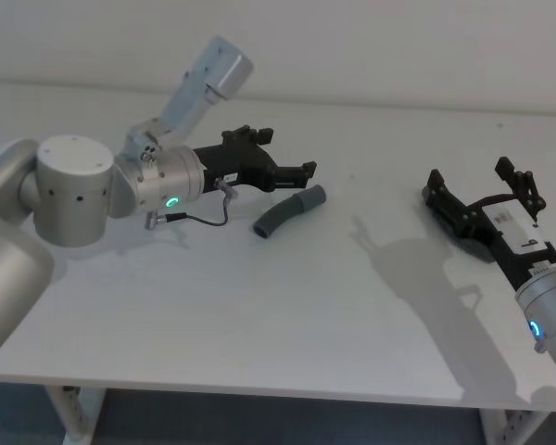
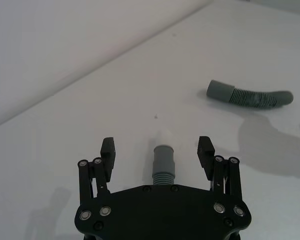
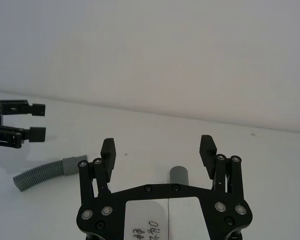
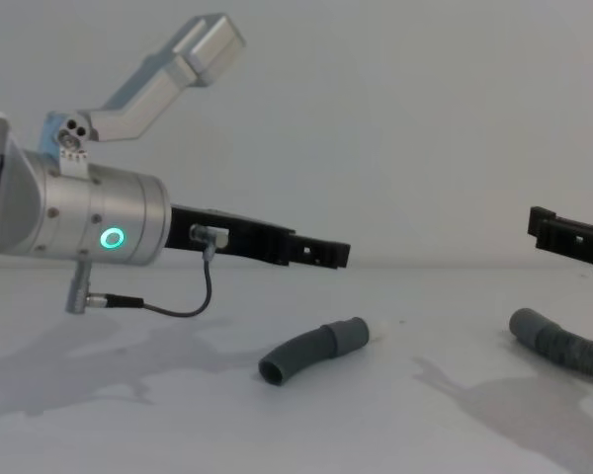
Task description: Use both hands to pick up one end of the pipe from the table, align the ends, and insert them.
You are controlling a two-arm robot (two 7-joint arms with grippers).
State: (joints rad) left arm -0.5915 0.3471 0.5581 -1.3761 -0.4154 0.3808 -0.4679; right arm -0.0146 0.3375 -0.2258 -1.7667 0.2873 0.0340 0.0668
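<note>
Jaws wide on left gripper (image 1: pixel 285 153) and right gripper (image 1: pixel 473 181); chest view bares the longer piece (image 4: pixel 563 351) lying below the right.

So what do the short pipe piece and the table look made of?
Short pipe piece: probably flexible plastic or rubber, matte dark grey; its ribbed body curves, its cuff is smooth. Table: matte white, flat, without glare; perhaps laminate or painted board, unclear.

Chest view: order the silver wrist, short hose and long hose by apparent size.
Largest: silver wrist, nearest the camera.
Then short hose and long hose: they look alike, and the picture's edge cuts the long one.
</note>
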